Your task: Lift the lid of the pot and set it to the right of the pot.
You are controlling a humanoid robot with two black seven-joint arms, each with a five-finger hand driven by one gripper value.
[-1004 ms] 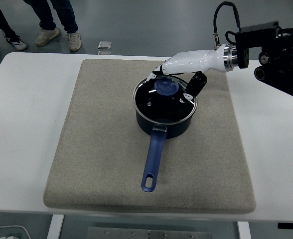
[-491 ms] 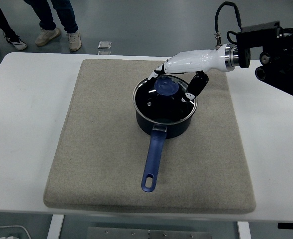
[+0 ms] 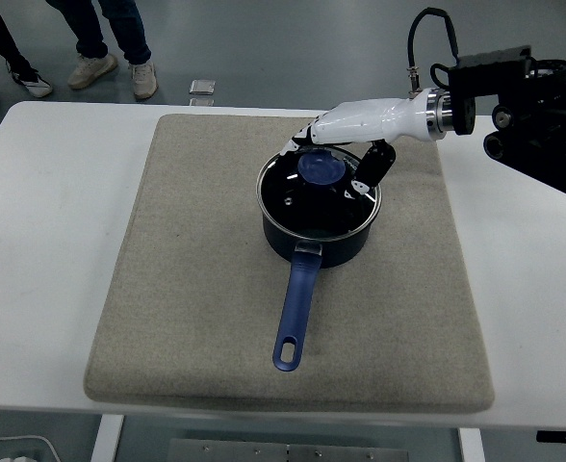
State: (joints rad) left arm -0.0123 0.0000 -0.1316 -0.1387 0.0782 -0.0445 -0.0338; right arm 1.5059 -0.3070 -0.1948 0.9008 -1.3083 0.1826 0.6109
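A dark blue pot (image 3: 319,236) with a long blue handle (image 3: 295,313) stands in the middle of the grey mat (image 3: 196,289). Its glass lid (image 3: 307,197) rests on the rim, with a round blue knob (image 3: 319,168) toward the back. My right hand (image 3: 333,157), white with black joints, reaches in from the right and hovers just over the knob. Its fingers (image 3: 297,142) extend past the knob's far left side, and the thumb (image 3: 371,171) hangs down on the right. The hand is open, not closed on the knob. The left arm is out of view.
Bare mat lies to the right of the pot (image 3: 418,250). The white table (image 3: 42,221) surrounds the mat. Two people's legs and shoes (image 3: 110,63) stand on the floor beyond the far edge, near a small object (image 3: 202,88).
The right hand and forearm have crept slightly to the left over the knob. The lid and pot have not moved.
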